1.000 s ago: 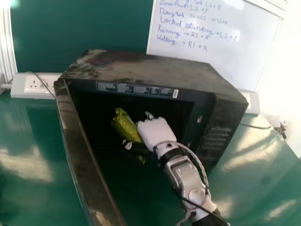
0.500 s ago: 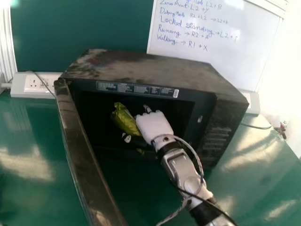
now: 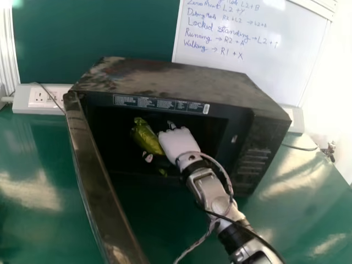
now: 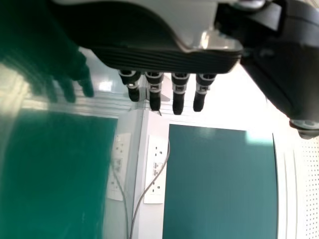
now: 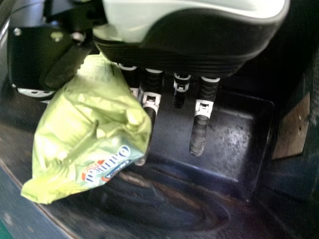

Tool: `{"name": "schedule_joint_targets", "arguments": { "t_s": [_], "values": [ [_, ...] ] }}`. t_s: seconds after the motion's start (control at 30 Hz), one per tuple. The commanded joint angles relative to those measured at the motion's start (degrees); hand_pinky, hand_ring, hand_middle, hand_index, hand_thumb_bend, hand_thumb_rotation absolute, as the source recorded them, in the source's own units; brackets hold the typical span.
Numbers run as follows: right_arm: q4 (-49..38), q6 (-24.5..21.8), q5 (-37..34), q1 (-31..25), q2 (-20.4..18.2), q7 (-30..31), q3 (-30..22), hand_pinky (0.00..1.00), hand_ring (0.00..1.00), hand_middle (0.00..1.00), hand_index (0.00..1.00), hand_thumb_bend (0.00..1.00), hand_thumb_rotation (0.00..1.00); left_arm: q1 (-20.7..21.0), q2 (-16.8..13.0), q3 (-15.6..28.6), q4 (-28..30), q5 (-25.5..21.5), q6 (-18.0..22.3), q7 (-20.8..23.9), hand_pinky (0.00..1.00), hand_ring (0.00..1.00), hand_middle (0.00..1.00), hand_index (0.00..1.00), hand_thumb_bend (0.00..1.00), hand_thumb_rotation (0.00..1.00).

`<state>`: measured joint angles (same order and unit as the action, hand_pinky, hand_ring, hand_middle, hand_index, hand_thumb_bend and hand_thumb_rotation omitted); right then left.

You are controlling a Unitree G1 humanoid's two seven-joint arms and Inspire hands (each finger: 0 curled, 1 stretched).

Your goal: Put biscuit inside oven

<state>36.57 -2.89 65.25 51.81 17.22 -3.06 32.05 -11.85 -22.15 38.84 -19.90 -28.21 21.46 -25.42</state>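
- Glossy green tabletop [image 3: 30,165] spreads around my work, with a green wall panel [image 3: 93,27] behind and a whiteboard [image 3: 247,71] of handwritten notes standing beside it.
- Before me sits a dark microwave oven [image 3: 176,80], its door [image 3: 104,181] swung open on my left; a white socket box [image 3: 45,99] stands behind, near the hinge side.
- My right hand [image 3: 179,144] is inside the oven's mouth, back turned up towards my eyes, the arm coming in from my right with cables looped along it.
- I have the yellow-green biscuit packet [image 3: 144,137] gripped between thumb [image 3: 147,158] and fingers, the thumb crossing it.
- That packet lies on the thumb side of my palm, within the oven opening, slanting, one end deeper in and the other towards the front edge.
- From my right wrist I see the fingers [image 5: 199,132] reaching over the dark oven floor [image 5: 232,134], slightly bent, the crinkled wrapper against the nearest ones.
- My left hand [image 4: 164,59], in the left wrist view, holds nothing, its fingers [image 4: 178,102] extended near the sockets.
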Motion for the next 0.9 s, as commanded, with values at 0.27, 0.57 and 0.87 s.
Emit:
{"name": "schedule_joint_targets", "arguments": {
  "t_s": [0.27,0.57,0.87],
  "values": [
    [10.21,2.42,-3.14,5.70,-2.51,-9.80,1.35,0.51,0.51,0.45,0.54,0.52,0.00,-0.88,0.99,-0.73,0.59,-0.17,-0.65,-0.36,0.45,0.58,0.67,0.70,0.70,0.07],
    [20.98,5.48,-6.17,9.63,-5.16,-18.10,2.04,0.45,0.45,0.45,0.55,0.52,0.00,-0.71,0.85,-0.45,0.21,-0.53,-1.07,-0.64,0.46,0.58,0.66,0.70,0.71,0.08],
    [30.09,6.18,-7.78,13.66,-7.78,-23.12,3.76,0.45,0.44,0.46,0.55,0.52,0.00,-0.50,0.90,-0.32,-0.42,-0.41,-0.48,-0.71,0.44,0.58,0.66,0.69,0.71,0.07]
  ]
}}
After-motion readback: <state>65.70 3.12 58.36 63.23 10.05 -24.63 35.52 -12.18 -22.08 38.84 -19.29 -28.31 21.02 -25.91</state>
